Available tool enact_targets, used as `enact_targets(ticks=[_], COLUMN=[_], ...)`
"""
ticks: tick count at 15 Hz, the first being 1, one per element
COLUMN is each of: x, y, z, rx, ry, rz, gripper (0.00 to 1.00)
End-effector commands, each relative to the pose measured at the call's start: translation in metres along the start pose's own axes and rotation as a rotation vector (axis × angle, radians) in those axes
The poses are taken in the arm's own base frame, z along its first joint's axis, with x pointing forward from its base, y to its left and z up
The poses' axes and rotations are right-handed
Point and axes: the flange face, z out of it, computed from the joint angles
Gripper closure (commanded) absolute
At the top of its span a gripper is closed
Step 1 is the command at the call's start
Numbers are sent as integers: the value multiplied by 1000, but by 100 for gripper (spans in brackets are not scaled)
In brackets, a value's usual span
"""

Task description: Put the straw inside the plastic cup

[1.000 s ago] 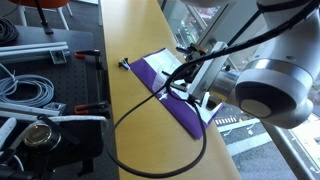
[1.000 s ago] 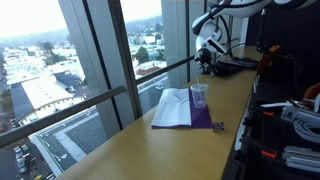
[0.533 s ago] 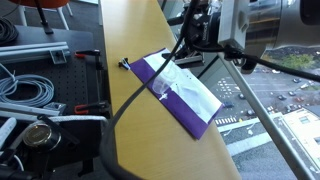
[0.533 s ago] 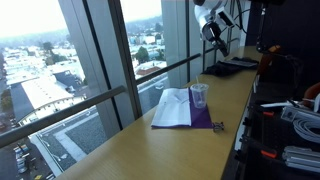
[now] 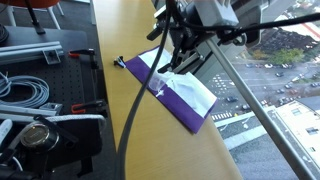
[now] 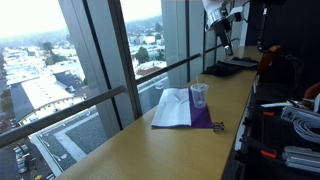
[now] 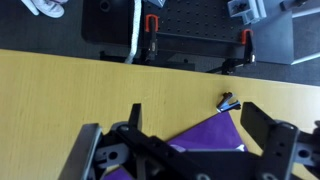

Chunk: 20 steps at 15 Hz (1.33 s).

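The clear plastic cup [image 6: 199, 96] stands upright on the purple strip, beside the edge of a white sheet [image 6: 175, 105]. It also shows in an exterior view [image 5: 163, 85]. I cannot make out the thin pale straw in any view. My gripper [image 7: 190, 112] is open and empty, high above the table. The purple strip's corner [image 7: 212, 135] lies below it in the wrist view. In both exterior views the gripper [image 5: 178, 48] [image 6: 224, 40] hangs well above the cup.
A small binder clip [image 7: 229, 101] [image 5: 121, 63] lies on the wooden table [image 5: 130, 130] just off the strip's end. A thick black cable [image 5: 128, 120] hangs across the table. Clamps and coiled cables [image 5: 25, 90] sit beside the table. Windows [image 6: 100, 60] line its far edge.
My arm has lifted up and away from the cup and sheet. The cup, sheet and strip have not moved.
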Motion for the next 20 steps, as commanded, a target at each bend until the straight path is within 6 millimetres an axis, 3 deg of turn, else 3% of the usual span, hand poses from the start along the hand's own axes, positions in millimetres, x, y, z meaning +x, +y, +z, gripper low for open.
enact_targets(ticks=[1, 7, 8, 10, 20], x=[-12, -18, -5, -8, -4], y=[20, 86, 76, 85, 78], z=[19, 44, 43, 49, 48], rx=[-122, -275, -233, -236, -239], ry=[137, 434, 361, 367, 367], rz=[-57, -54, -42, -33, -45], gripper=[0, 0, 0, 0, 0])
